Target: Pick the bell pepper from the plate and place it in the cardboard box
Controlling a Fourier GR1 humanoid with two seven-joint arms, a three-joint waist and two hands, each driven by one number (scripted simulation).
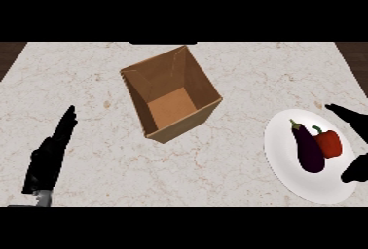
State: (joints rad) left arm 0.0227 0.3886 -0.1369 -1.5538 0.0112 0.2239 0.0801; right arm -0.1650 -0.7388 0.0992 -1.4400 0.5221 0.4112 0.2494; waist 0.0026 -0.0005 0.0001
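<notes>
Left robot hand [49, 158] resting at the desk's [93, 78] lower-left, fingers straight.
Right robot hand [351, 146] spread around the white plate's [287, 160] rim; bell pepper [330, 143] lies there beside an eggplant [308, 149]; cardboard box [171, 92] open, well apart.

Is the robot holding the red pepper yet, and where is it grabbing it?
No, nothing is held. The right hand is open around the plate's far side, not touching the bell pepper. The left hand rests open.

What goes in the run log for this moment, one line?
phase: reach | right hand: open, straddling plate edge | red bell pepper: on white round plate beside purple eggplant | brown cardboard box: empty | left hand: open, resting
</notes>
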